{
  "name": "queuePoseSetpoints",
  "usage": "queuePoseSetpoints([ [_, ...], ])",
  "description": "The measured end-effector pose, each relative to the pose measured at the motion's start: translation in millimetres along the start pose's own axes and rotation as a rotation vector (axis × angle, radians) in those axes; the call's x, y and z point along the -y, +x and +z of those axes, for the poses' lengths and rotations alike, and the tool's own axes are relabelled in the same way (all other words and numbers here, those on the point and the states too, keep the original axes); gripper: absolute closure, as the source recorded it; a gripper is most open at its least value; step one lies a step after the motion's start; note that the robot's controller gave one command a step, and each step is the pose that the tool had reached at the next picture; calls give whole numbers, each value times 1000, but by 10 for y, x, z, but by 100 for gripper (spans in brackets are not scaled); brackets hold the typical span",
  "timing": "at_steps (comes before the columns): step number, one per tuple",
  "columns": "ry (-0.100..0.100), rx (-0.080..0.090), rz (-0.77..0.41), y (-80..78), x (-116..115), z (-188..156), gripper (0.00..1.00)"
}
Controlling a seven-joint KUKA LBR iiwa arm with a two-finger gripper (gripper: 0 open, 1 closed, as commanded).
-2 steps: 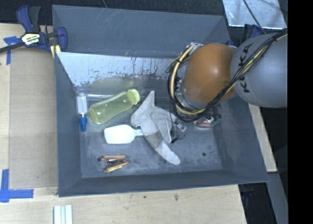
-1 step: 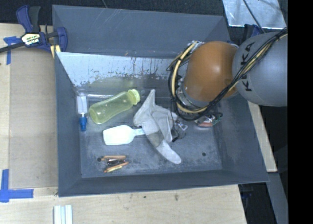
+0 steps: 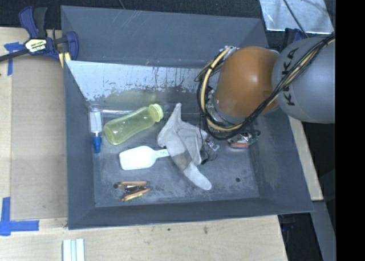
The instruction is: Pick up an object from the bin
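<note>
My gripper (image 3: 209,148) hangs below the arm's wrist in the right half of the bin, low over the right edge of a crumpled grey cloth (image 3: 181,140). The cloth lies in the middle of the bin and trails down toward the front. A white plastic scoop (image 3: 138,158) lies just left of the cloth, its handle touching it. A small reddish-brown thing (image 3: 242,142) sits right of the gripper, partly hidden under the arm. Nothing can be seen held in the gripper.
A pale yellow bottle (image 3: 132,124) lies on its side at the back left, with a small white and blue tube (image 3: 95,129) beside the left wall. Two brown stick-like pieces (image 3: 132,190) lie at the front left. The arm covers the bin's right back part.
</note>
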State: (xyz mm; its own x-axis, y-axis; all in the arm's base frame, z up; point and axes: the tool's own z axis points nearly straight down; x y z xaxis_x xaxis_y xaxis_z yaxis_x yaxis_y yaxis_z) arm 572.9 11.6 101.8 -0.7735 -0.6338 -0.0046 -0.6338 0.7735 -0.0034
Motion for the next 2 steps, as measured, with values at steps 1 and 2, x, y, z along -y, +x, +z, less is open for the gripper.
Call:
queuePoseSetpoints([
  [1, -5, -6, 0, 12, -10, -69, 100],
  [2, -5, -6, 1, 13, -12, -229, 100],
])
